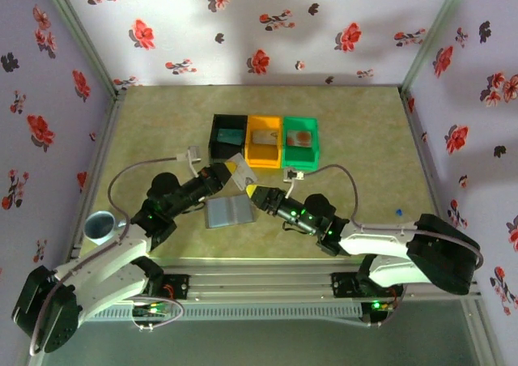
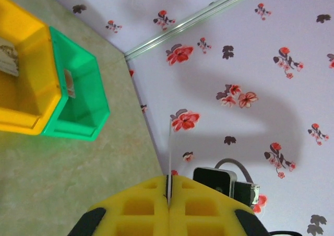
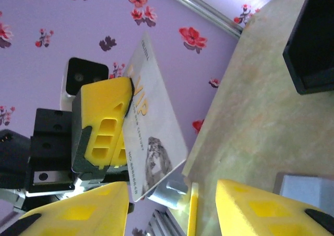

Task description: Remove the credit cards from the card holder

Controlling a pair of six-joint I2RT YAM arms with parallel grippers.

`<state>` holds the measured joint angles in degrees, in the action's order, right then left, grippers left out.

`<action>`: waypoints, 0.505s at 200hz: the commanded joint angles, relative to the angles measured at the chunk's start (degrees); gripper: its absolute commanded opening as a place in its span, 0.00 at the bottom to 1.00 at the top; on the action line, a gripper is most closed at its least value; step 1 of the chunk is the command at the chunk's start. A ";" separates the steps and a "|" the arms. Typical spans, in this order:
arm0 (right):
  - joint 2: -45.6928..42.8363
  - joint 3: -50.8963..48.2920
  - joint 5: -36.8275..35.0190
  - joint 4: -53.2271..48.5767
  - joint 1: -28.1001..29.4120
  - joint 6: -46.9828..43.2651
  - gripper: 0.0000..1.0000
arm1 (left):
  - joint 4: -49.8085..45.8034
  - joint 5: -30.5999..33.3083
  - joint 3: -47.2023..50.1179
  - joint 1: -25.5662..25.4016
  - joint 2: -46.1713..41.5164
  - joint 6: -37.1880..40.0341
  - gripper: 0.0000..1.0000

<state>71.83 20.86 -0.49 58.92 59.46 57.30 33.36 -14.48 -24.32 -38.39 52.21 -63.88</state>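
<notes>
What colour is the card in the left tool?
The card is white with grey print; the right wrist view shows it best.

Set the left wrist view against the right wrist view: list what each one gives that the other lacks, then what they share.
Left wrist: the orange bin and green bin, with the credit card seen edge-on as a thin line pinched in the shut left gripper.
Right wrist: the card's pale printed face, the black bin, a corner of the grey card holder and the open right gripper.
Both: the held card, the table and the flowered wall.
</notes>
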 commanded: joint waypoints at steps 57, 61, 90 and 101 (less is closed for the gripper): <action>2.70 -0.04 -3.42 11.64 0.75 -4.29 0.38 | 8.47 2.13 2.61 -1.59 0.67 -2.72 0.00; 2.84 -0.12 -3.42 12.09 0.76 -4.35 0.37 | 8.62 2.12 2.61 -1.62 0.77 -2.74 0.00; 4.08 0.05 -3.07 14.15 0.88 -4.82 0.29 | 9.94 2.00 2.87 -1.69 1.11 -3.08 0.00; 4.35 0.19 -2.87 14.79 0.91 -4.96 0.25 | 10.40 1.85 2.79 -1.70 1.37 -3.18 0.00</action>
<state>75.59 20.80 -2.85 68.66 59.70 54.24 39.66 -13.45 -21.89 -39.62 53.01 -66.17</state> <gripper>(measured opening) 0.280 0.062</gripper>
